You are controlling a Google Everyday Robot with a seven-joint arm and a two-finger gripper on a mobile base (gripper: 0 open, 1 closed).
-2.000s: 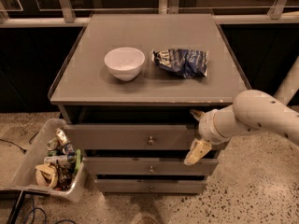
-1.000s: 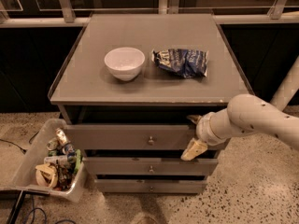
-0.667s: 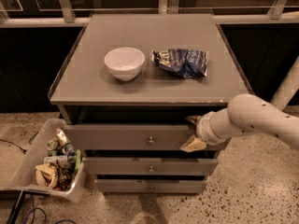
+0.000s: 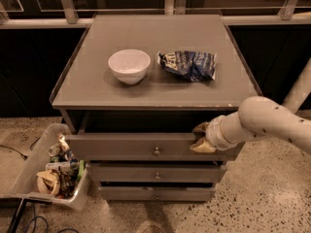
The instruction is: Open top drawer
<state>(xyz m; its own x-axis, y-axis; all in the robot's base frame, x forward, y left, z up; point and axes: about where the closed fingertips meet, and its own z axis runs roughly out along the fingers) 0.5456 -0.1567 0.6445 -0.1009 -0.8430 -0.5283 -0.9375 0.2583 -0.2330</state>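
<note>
My hand [image 4: 200,139] sat at the right end of the top drawer [image 4: 121,147] — against the upper edge of its front, just below the front right corner of the surface [image 4: 160,92]. My fingers were nearly closed. The drawer's knob [image 4: 156,151] lay well to the left — a white bowl [image 4: 129,66] and a crumpled blue bag [image 4: 188,64] rested mid-surface.

dim warm overhead light, dark bg, shadow under tabletop [image 4: 97,89] by gripper [image 4: 200,138] at top drawer [image 4: 116,147] r end.
</note>
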